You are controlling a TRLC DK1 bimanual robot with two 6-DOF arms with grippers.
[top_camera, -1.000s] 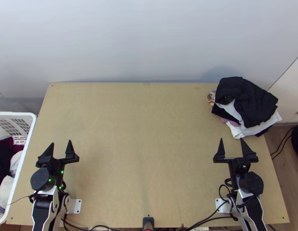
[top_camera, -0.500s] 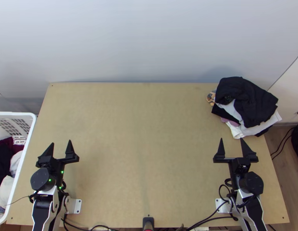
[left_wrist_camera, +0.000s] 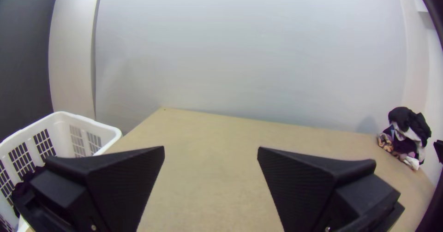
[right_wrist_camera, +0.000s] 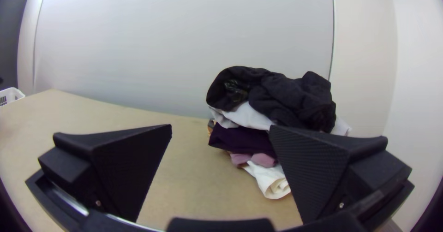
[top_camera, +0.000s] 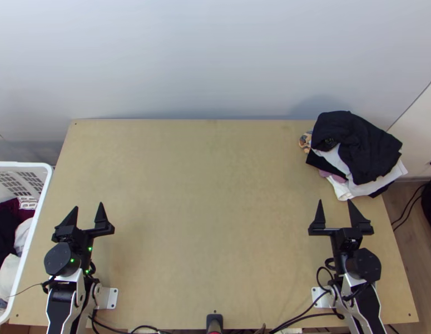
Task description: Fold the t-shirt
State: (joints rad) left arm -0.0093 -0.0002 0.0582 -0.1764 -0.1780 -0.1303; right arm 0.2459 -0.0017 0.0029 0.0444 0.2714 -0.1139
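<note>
Clothes [top_camera: 357,146] lie heaped at the far right corner of the tabletop [top_camera: 204,206] — a bunched black piece [right_wrist_camera: 295,98] on top, then white cloth [right_wrist_camera: 249,116], a dark purple layer [right_wrist_camera: 240,138], pink cloth [right_wrist_camera: 263,160] and a rolled white end [right_wrist_camera: 272,181]. A white basket [top_camera: 23,164] beside the left edge holds more, maroon, black and white; which one's the t-shirt, I can't tell. The left pincer [top_camera: 88,206] gapes wide towards the near left corner — the right pincer [top_camera: 334,202] likewise towards the near right.
</note>
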